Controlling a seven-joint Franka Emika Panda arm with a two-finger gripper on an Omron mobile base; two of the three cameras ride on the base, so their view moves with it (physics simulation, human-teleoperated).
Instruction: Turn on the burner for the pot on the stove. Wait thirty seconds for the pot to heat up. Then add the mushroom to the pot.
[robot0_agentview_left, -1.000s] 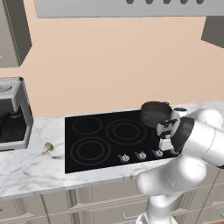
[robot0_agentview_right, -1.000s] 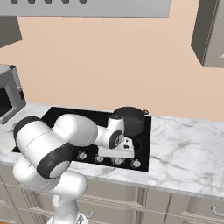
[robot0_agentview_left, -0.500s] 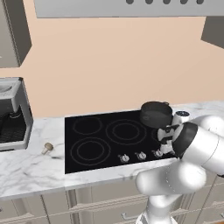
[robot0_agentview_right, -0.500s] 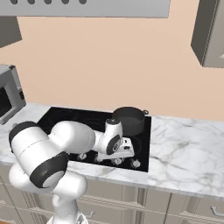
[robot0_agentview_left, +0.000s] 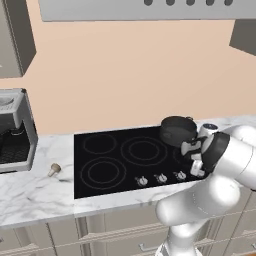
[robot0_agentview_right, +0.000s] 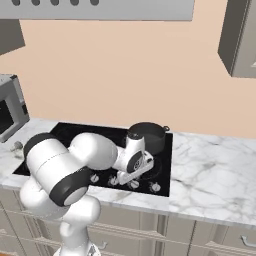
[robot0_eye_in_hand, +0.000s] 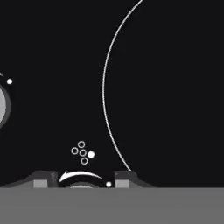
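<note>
Knob-turning appears to be under way: the gripper (robot0_eye_in_hand: 80, 181) is lowered onto the second knob (robot0_eye_in_hand: 81, 185) from the right, its fingers set apart either side. Behind it sits the pot (robot0_agentview_left: 177, 131); the mushroom (robot0_agentview_left: 54, 169) lies left of the stove (robot0_agentview_left: 115, 175).

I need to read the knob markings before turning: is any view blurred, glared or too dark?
Hand view: sharp, no glare, the stove glass is flat black, the ring outline and dot marking stay crisp, fingers low at the frame's bottom. Left base view: evenly lit, the arm hides the rightmost knobs. Right base view: soft shadow under the pot, knobs small but unblurred.
</note>
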